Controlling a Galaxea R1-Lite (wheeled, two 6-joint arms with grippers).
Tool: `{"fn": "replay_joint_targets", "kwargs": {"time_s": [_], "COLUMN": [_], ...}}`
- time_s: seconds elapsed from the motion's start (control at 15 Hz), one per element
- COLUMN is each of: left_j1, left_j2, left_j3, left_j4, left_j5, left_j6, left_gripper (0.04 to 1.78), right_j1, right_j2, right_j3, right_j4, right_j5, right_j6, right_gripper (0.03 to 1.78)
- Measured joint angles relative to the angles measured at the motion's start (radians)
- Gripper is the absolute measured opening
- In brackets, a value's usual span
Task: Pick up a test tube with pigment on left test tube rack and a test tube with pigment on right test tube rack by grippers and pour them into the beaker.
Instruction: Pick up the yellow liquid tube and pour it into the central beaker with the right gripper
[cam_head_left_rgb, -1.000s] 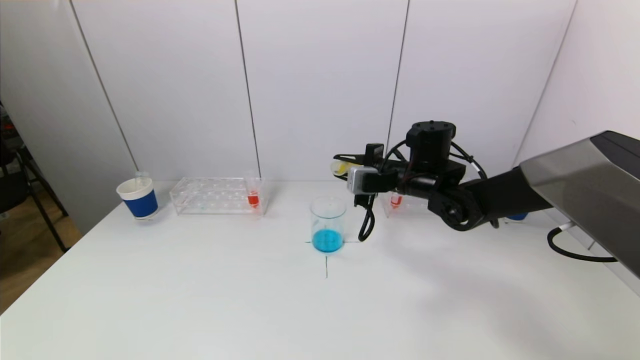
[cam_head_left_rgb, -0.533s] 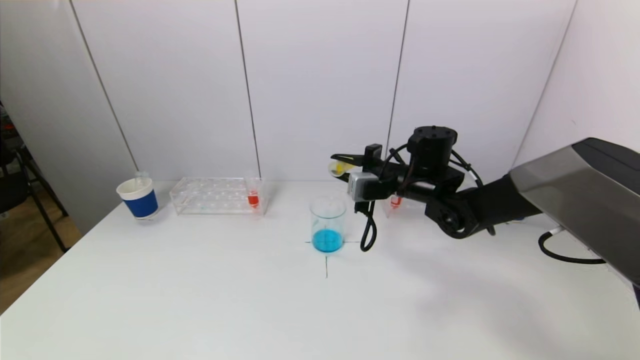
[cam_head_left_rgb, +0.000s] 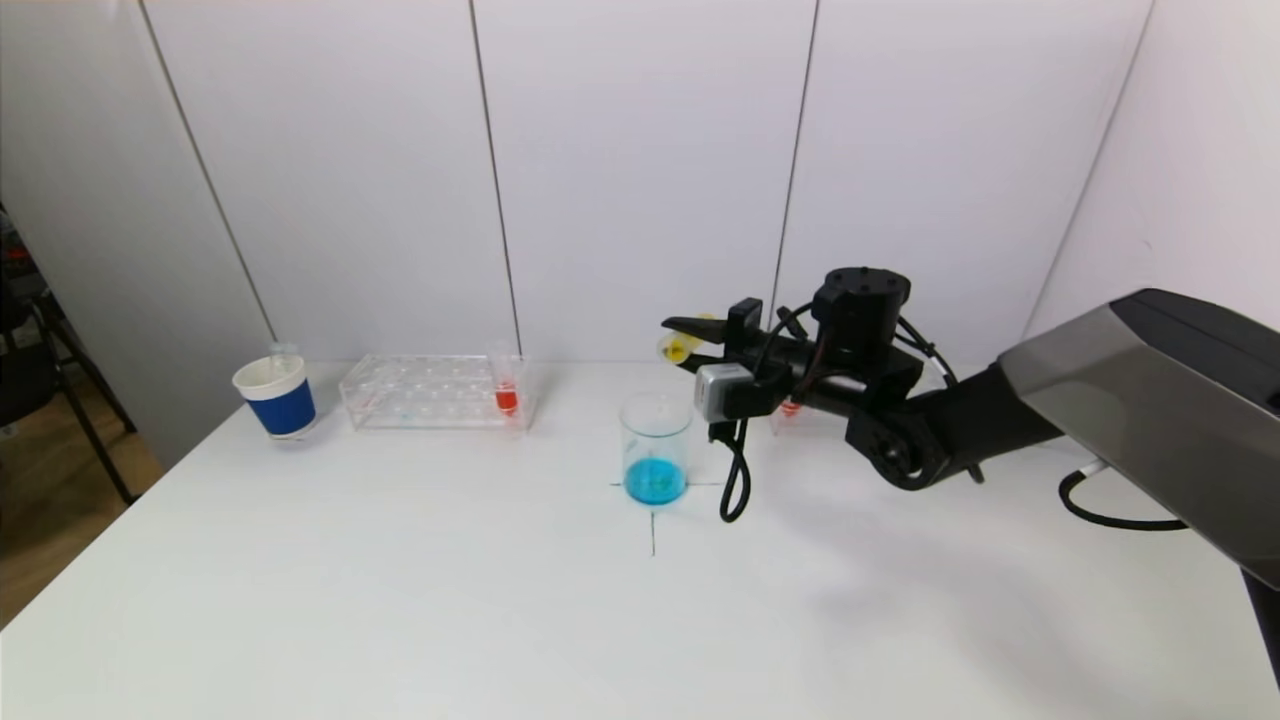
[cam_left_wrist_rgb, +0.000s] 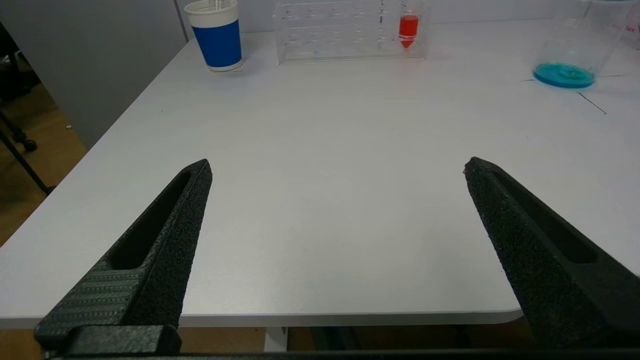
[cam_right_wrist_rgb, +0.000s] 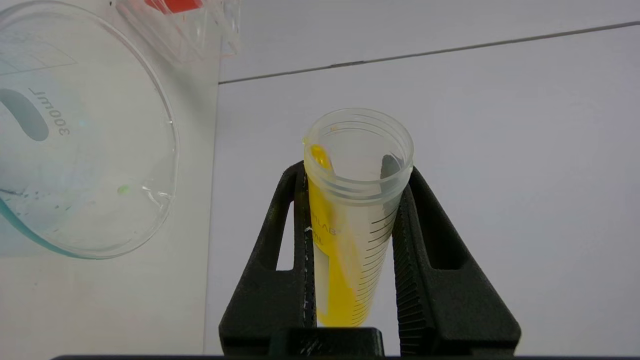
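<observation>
Clear plastic test tube of yellow pigment (cam_right_wrist_rgb: 355, 220), clamped in right gripper (cam_right_wrist_rgb: 357, 200) and tipped nearly flat just above and behind rim of clear glass beaker of blue liquid (cam_head_left_rgb: 656, 448), likely for pouring; left gripper (cam_left_wrist_rgb: 337, 172) wide, empty, well short of beaker

Three tubes (cam_head_left_rgb: 506, 392), two racks (cam_head_left_rgb: 435, 392), one beaker (cam_head_left_rgb: 656, 449)

beaker (cam_head_left_rgb: 656, 448) mid surface (cam_head_left_rgb: 400, 600); left rack (cam_head_left_rgb: 435, 391) behind-left of it, cup (cam_head_left_rgb: 277, 395) further left; tilted tube (cam_head_left_rgb: 684, 345) above beaker's right rim
</observation>
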Motion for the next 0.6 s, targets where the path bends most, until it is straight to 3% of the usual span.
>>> {"fn": "replay_joint_targets", "kwargs": {"time_s": [0.27, 0.6], "left_j1": [0.0, 0.0], "left_j2": [0.0, 0.0], "left_j3": [0.0, 0.0], "left_j4": [0.0, 0.0], "left_j5": [0.0, 0.0], "left_j6": [0.0, 0.0], "left_gripper": [1.76, 1.76], "right_j1": [-0.002, -0.012], "right_j2": [0.013, 0.036], "right_j3": [0.0, -0.029], "right_j4": [-0.003, -0.006], "right_j5": [-0.001, -0.005], "right_j6": [-0.037, -0.14], "right_gripper": [0.5, 0.5]}}
